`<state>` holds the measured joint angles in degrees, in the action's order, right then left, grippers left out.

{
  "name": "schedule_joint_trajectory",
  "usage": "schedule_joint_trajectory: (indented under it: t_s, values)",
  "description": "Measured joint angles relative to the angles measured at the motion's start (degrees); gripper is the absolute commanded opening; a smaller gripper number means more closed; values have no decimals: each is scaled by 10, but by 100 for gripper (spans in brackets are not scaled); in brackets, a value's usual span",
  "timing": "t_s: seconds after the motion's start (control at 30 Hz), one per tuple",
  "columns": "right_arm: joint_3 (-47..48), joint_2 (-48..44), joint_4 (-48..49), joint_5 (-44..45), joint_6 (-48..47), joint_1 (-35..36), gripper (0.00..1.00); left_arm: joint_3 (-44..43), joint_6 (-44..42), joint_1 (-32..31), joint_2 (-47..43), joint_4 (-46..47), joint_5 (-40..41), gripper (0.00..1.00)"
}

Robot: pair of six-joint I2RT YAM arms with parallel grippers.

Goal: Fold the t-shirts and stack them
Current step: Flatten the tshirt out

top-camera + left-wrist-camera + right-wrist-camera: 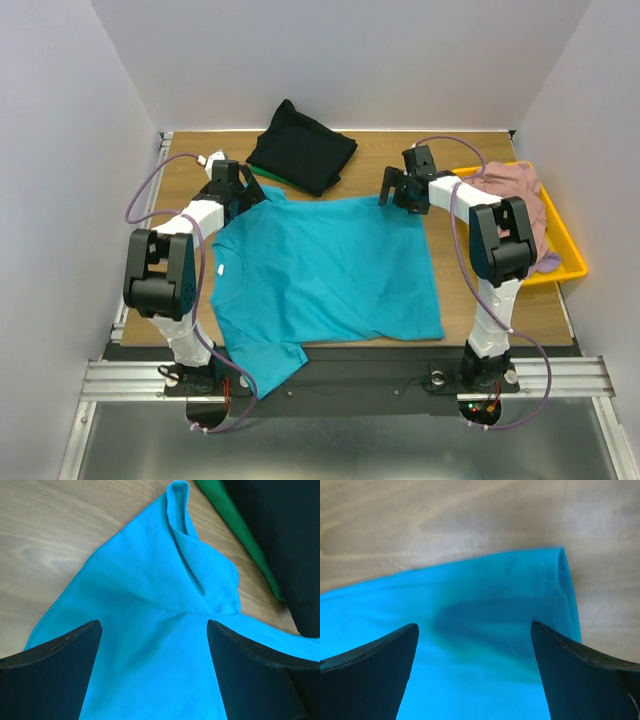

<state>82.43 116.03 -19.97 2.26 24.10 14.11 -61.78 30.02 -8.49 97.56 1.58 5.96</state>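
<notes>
Left hand [238, 192] stands wide open and empty over the far sleeve of the teal t-shirt [320, 270], which lies spread flat in the middle of the bench [530, 310]. Behind it, a folded black t-shirt [300, 150] rests on a green t-shirt [268, 176]. Right hand [395, 195], also wide and empty, hovers over the teal shirt's far corner. At the right, a pink t-shirt [515, 190] lies crumpled in the yellow tray [570, 255].
</notes>
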Motion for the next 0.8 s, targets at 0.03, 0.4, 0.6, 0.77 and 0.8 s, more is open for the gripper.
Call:
schedule_joint_trajectory:
  t_s: [0.03,0.4,0.6,0.77,0.8]
  values:
    - [6,4,0,4,-2,0,100,-7,0,0,12,3,-2,98]
    - [40,34,12,34,-17,1,100,-136,-3,2,167,-2,3,98]
    - [49,42,12,40,-21,0,100,-198,-3,6,210,-26,11,98]
    - [70,57,15,39,-23,-4,100,-239,-4,10,235,-41,12,98]
    - [72,59,16,38,-24,-6,100,-248,-4,10,240,-47,12,98]
